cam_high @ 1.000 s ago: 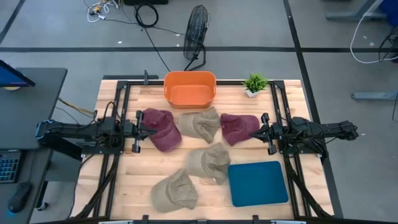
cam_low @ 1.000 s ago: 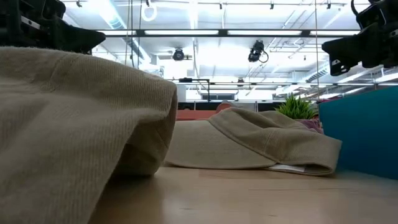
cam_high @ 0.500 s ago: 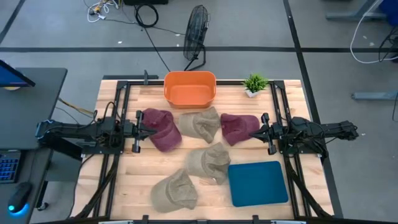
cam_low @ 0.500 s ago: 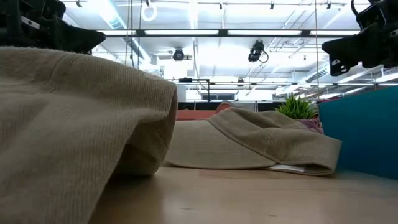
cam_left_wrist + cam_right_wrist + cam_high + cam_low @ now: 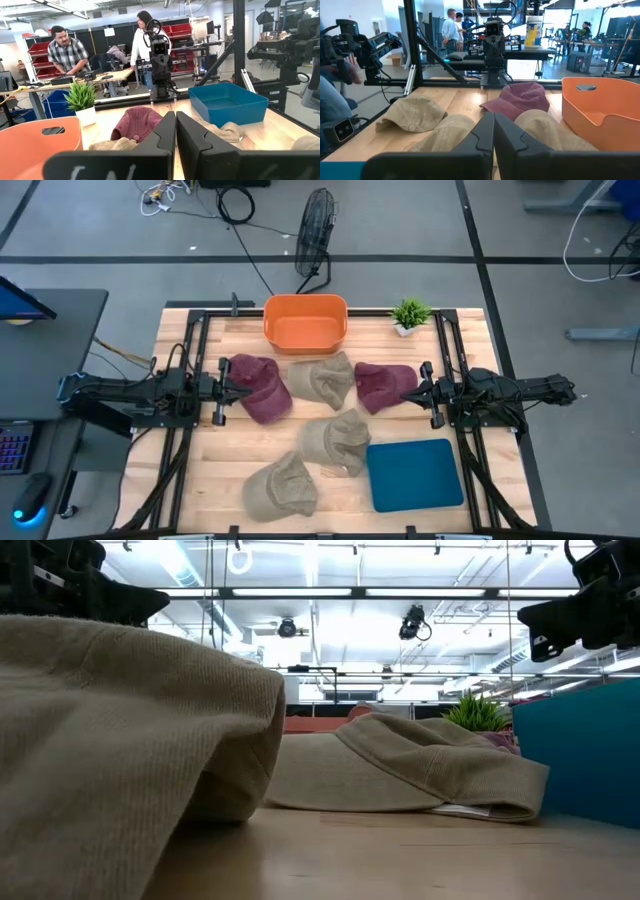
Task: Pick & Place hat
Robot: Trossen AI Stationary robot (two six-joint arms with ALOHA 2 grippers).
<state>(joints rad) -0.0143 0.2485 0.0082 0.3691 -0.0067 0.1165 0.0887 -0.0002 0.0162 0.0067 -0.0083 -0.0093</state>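
Note:
Several caps lie on the wooden table: a maroon cap [image 5: 255, 386] on the left, a second maroon cap [image 5: 384, 385] on the right, and three tan caps, one at the middle [image 5: 322, 378], one nearer [image 5: 335, 438] and one nearest [image 5: 281, 484]. My left gripper [image 5: 245, 390] hovers shut above the left maroon cap's side. My right gripper [image 5: 408, 392] hovers shut beside the right maroon cap. The shut fingers show in the left wrist view [image 5: 175, 131] and the right wrist view [image 5: 493, 131]. Both arms hang above the table in the low view.
An orange bin [image 5: 305, 323] sits at the far edge, with a small potted plant [image 5: 410, 314] to its right. A blue bin [image 5: 414, 473] stands at the near right. Black rails [image 5: 195, 370] run along both sides of the table. People stand in the room beyond.

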